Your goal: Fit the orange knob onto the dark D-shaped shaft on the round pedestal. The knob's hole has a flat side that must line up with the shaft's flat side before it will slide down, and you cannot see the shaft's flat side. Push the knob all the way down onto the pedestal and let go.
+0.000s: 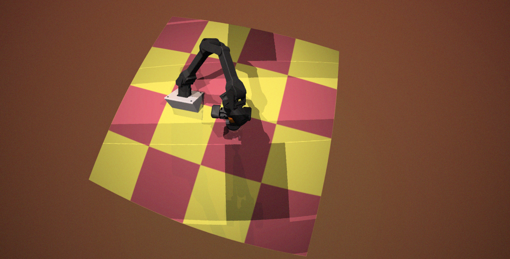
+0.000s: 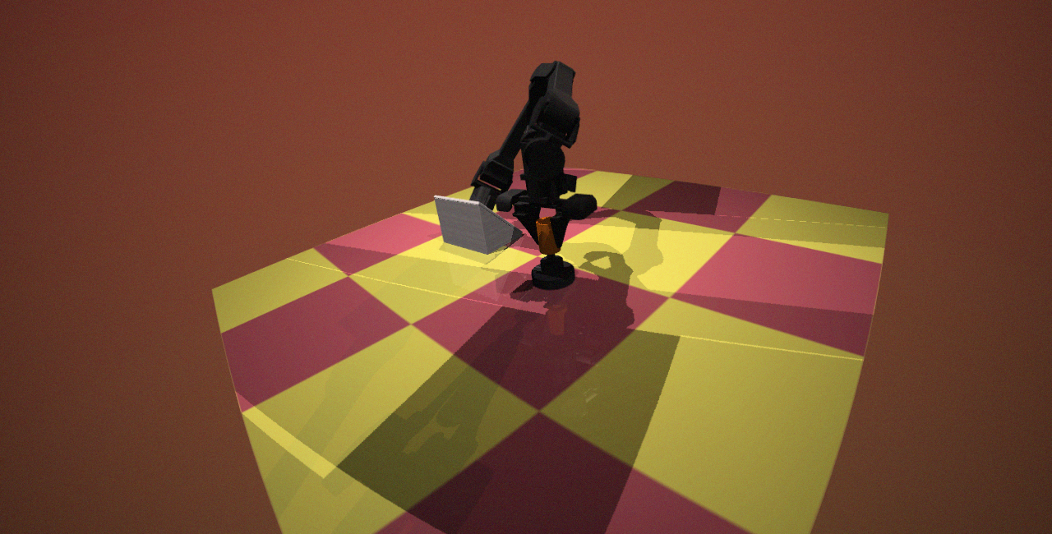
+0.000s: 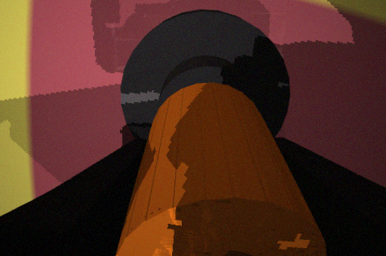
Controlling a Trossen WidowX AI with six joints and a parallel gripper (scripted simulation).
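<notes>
Top looks steeply down from high and far; exterior looks across, lower; wrist peers close down the orange cylindrical knob [image 1: 231,119] [image 2: 546,237] [image 3: 225,147]; all share it.
</notes>
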